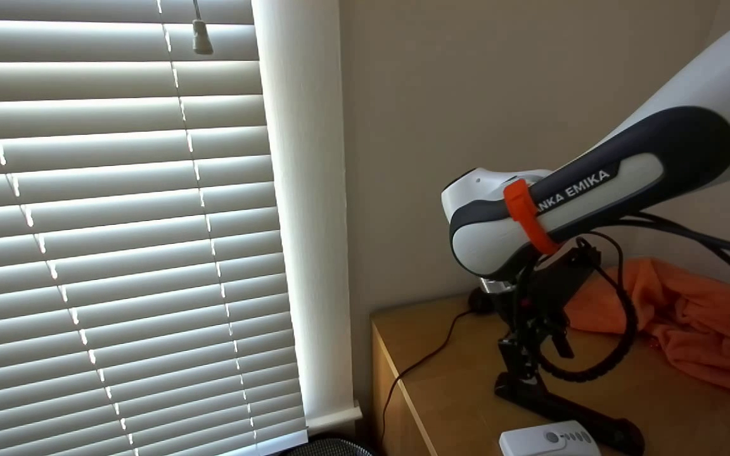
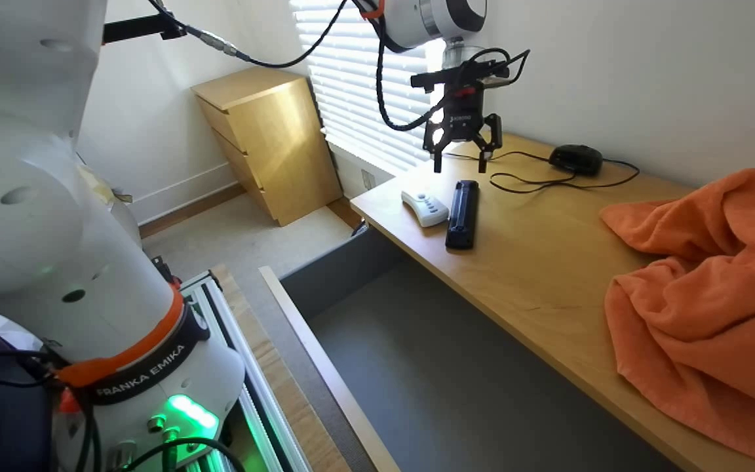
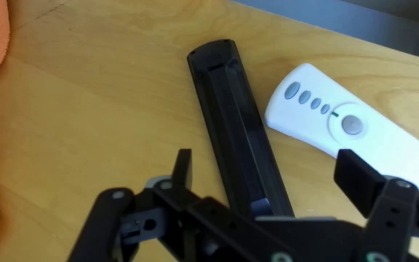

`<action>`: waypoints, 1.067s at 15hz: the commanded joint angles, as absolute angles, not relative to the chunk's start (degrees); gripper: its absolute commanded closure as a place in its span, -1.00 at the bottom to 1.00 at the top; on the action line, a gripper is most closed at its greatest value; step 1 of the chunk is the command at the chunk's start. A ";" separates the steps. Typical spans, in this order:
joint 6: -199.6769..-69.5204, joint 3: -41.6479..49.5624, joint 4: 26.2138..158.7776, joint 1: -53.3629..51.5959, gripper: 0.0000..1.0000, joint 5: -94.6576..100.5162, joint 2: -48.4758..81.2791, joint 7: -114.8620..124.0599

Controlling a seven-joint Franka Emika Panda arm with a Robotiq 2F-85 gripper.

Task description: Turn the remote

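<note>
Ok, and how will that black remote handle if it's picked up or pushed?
The black remote would likely feel stiff when lifted, since it looks like one long hard case. Its shiny surface might slip a little in the gripper. Lying flat, it would probably slide rather than roll, maybe into the white remote beside it.

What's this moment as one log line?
gripper: open, above dresser; black remote: ungrasped, no buttons visible; white remote: beside it

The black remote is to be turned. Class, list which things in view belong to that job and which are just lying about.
For the job:
black remote
end effector, open

Just lying about:
white remote, beside the black one
orange cloth
black corded device
</note>
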State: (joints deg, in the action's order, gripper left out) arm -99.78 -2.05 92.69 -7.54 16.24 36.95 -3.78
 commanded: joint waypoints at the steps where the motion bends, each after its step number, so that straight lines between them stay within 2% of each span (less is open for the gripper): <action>1: -96.86 -1.62 87.21 -9.48 -1.00 17.68 42.52 -1.24; 16: -94.72 -0.69 76.66 -11.63 -1.00 20.57 51.24 -2.68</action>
